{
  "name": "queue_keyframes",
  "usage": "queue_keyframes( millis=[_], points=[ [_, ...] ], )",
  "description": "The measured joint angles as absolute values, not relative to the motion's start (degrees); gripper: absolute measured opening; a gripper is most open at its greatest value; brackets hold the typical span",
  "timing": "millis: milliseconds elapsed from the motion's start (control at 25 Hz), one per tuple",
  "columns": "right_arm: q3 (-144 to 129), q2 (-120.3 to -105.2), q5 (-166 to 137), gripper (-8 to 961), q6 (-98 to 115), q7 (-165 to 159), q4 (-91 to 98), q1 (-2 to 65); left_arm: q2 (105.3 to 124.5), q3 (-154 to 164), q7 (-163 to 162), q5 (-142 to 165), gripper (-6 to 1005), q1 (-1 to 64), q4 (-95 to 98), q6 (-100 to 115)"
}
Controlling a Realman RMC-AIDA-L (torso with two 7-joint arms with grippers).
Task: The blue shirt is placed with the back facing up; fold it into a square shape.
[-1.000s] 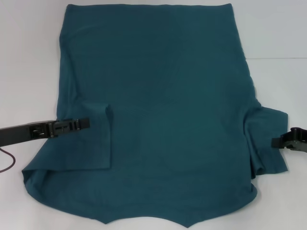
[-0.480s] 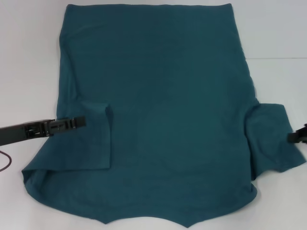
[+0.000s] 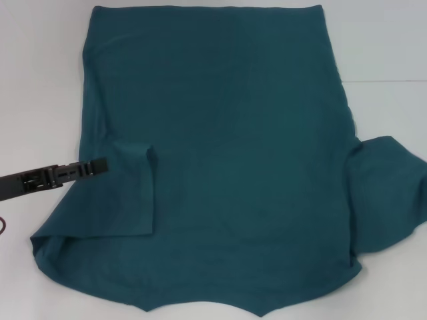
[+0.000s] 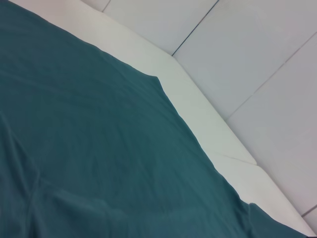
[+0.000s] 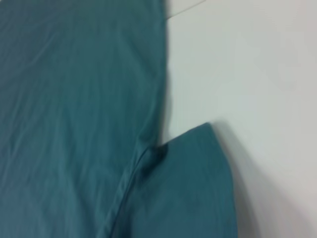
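Cloth of the blue shirt (image 3: 227,160) lies flat on the white table (image 3: 40,80), left sleeve folded inward beside the left gripper (image 3: 100,164), jaw state indiscernible.

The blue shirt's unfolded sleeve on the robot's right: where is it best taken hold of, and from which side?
Probably at the sleeve's outer cuff edge, coming in from the robot's right. On the blue shirt this sleeve is held at its outer end by the right gripper, slightly off the white table, jutting clear of the body, so its hem is reachable for folding inward. The other sleeve is already folded in, with the left tool at it.
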State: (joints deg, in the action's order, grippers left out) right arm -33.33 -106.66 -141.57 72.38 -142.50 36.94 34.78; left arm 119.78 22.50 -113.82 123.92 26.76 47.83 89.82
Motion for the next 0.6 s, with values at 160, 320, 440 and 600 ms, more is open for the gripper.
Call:
queue_keyframes(
  millis=[160, 320, 440, 600],
  points=[
    [-33.3, -106.28, -141.6, 3, 72.3, -144.3, 38.4, 34.5, 119.68, 21.6, -113.8, 123.9, 788, 26.6, 47.8, 90.1],
    [-33.2, -105.63, -141.6, 3, 72.0, -145.3, 38.6, 34.5, 119.62, 21.3, -113.8, 123.6, 787, 26.5, 47.8, 90.4],
    [-33.1, -105.34, -141.6, 3, 71.9, -145.7, 38.6, 34.8, 119.62, 21.2, -113.8, 123.2, 786, 26.5, 47.8, 90.5],
    [-32.6, -105.08, -141.6, 4, 71.7, -145.7, 38.6, 35.1, 119.54, 21.3, -113.8, 123.0, 784, 26.5, 47.9, 90.6]
  ],
)
